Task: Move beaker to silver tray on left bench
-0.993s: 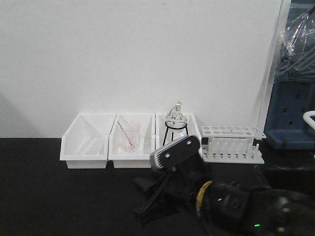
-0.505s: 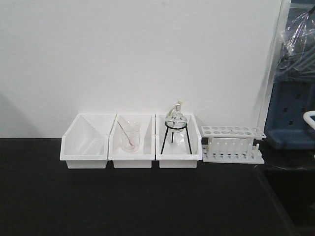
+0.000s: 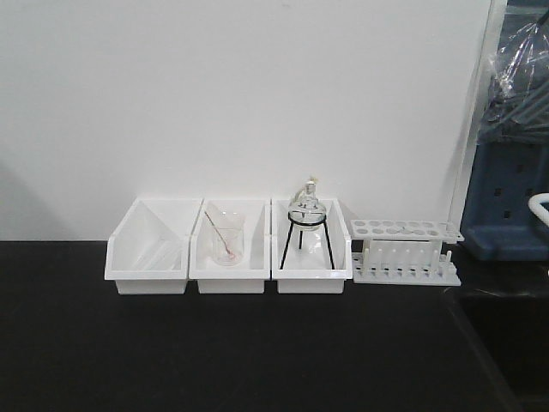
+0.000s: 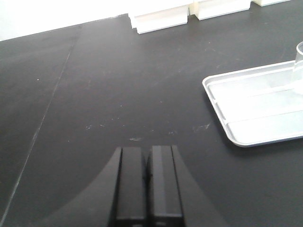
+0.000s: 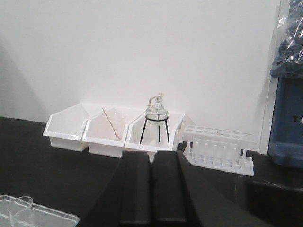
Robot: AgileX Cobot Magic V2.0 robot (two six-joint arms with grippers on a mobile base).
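Matte black table [image 4: 118, 85] carries a shallow ribbed silver tray [image 4: 246, 113]; the clear glass beaker [image 4: 298, 66] stands on it. Left gripper [image 4: 147, 189] and right gripper [image 5: 151, 194], blocky black, are closed, empty.

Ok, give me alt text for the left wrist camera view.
A closed black left end effector hovers over a bare black bench. To its right lies a silver tray, with the clear glass beaker standing at its far edge, cut off by the frame. White bins line the back.
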